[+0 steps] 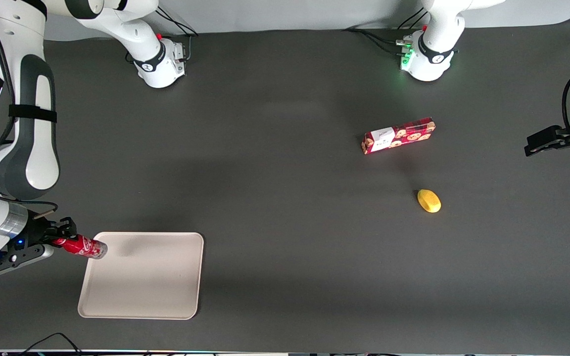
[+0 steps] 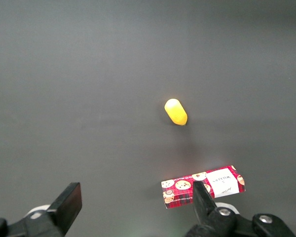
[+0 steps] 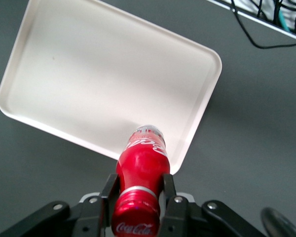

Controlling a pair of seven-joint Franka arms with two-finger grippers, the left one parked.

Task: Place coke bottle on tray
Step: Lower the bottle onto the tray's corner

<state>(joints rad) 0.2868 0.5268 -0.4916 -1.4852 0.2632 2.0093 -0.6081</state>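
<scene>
The claw [image 1: 62,236] is closed on the neck of the coke bottle [image 1: 81,246], just below the red cap. In the front view the bottle is seen held nearly upright, with its clear base reaching over the corner of the tray [image 1: 166,277] that lies toward the working arm's end of the surface [image 1: 285,207]. Contact between bottle and tray cannot be determined from this view.

In the right wrist view the two fingers [image 3: 169,195] are shown pressed against both sides of the bottle [image 3: 142,168], and the bottle's base is seen above the tray [image 3: 89,74] close to its rim. The tray's rounded corners, low raised rim and smooth, matte beige floor are shown plainly here.

Only the front and left wrist views show the cookie box [image 1: 398,135] and the yellow oval object [image 1: 429,200], which lie toward the parked arm's end, apart from each other. The box is a flat red rectangle printed with cookies and a white panel. A wide stretch of dark matte surface separates them from the tray.
</scene>
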